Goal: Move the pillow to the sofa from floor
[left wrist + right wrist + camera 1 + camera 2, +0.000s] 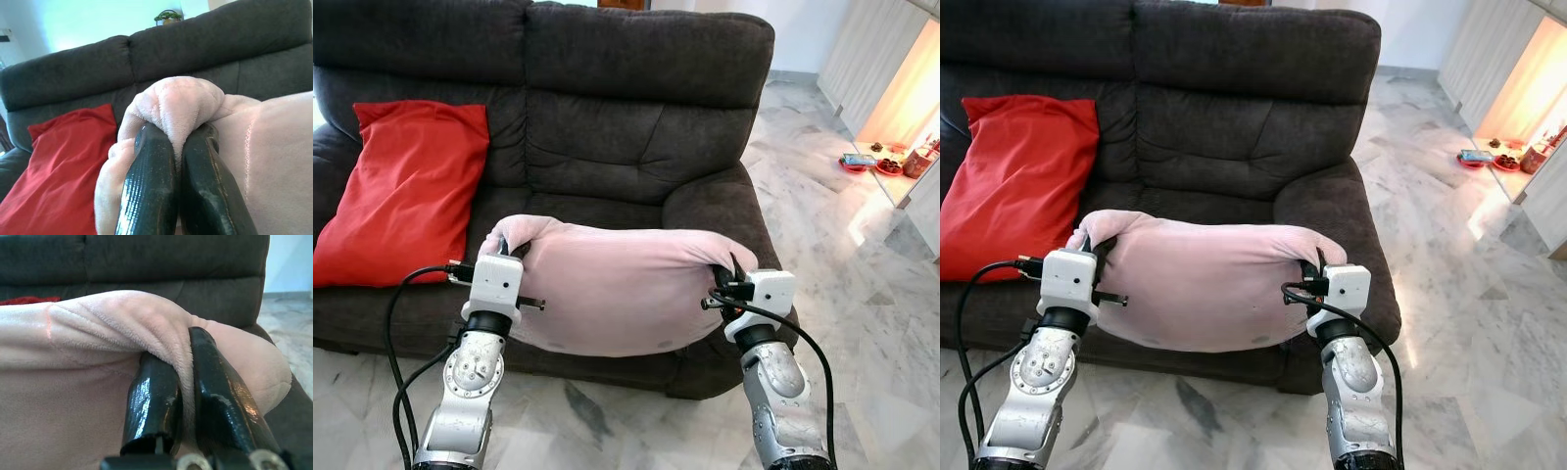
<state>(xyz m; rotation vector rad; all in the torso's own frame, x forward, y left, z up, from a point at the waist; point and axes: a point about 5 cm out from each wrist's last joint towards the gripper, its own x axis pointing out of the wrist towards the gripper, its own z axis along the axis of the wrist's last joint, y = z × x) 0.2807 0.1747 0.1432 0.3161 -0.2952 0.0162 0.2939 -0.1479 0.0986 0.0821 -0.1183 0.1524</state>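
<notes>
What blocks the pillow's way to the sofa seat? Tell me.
Nothing visible. Both hands hold the pink pillow up in front of the sofa; the seat behind it looks bare. The red cushion sits off to the left.

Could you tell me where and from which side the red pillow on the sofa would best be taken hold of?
Probably by its upper corners, coming from the front. The red pillow leans upright against the dark sofa backrest, so its top edge stands free. The same pinch holds the pink pillow: the left claw and right claw each clamp a bunched fold at one end.
</notes>
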